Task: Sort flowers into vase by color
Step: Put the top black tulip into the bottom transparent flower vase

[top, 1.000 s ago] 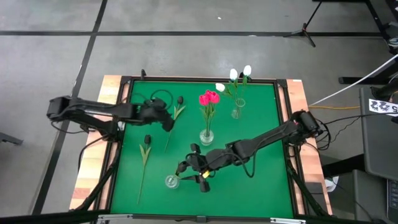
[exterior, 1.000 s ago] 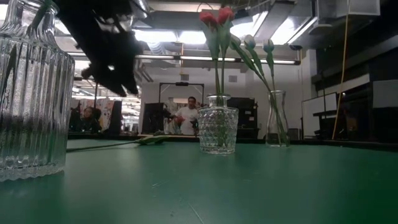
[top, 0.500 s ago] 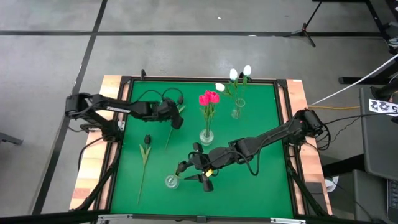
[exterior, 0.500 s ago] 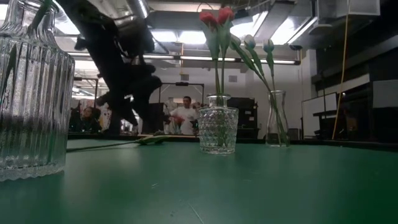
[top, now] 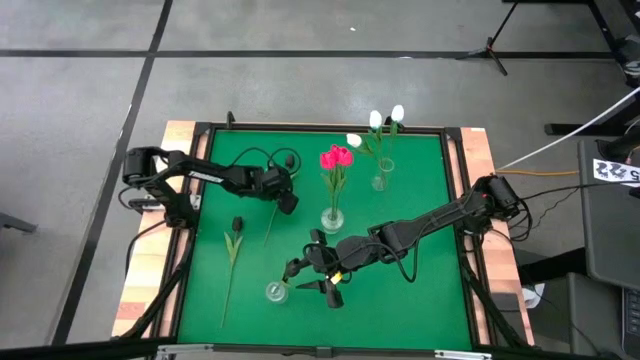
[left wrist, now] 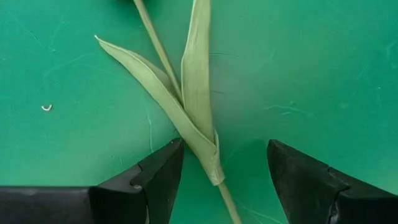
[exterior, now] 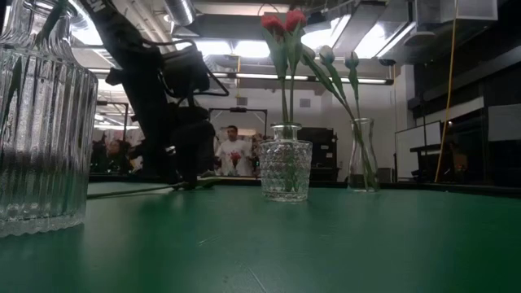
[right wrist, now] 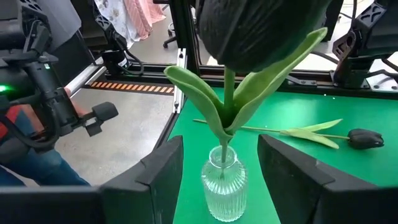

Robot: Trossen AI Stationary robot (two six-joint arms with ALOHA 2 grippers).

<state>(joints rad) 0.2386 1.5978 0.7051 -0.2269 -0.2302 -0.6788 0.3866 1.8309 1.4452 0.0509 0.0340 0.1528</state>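
Observation:
A dark tulip [top: 289,159] lies flat on the green mat, its stem [left wrist: 227,198] and pale leaves [left wrist: 194,93] running between the fingers of my open left gripper [top: 286,197] [left wrist: 225,147], which stands low over it without touching. A second dark tulip [top: 236,225] [right wrist: 364,138] lies nearer the left edge. A third dark tulip [right wrist: 261,28] stands with its stem in a ribbed glass vase [top: 275,292] [right wrist: 222,183]. My open right gripper [top: 305,280] [right wrist: 219,144] has a finger on either side of that stem, apart from it.
Pink tulips [top: 337,157] stand in a patterned glass vase [top: 332,218] [exterior: 285,169] mid-table. White tulips [top: 376,120] stand in a slim vase [top: 380,181] [exterior: 364,167] toward the far edge. A raised frame [top: 455,200] rims the mat. People show in the room behind.
My left gripper has moved toward the table's right and come down onto the dark tulip lying on the mat, so that its fingers now straddle the stem. The flowers and vases have stayed in place.

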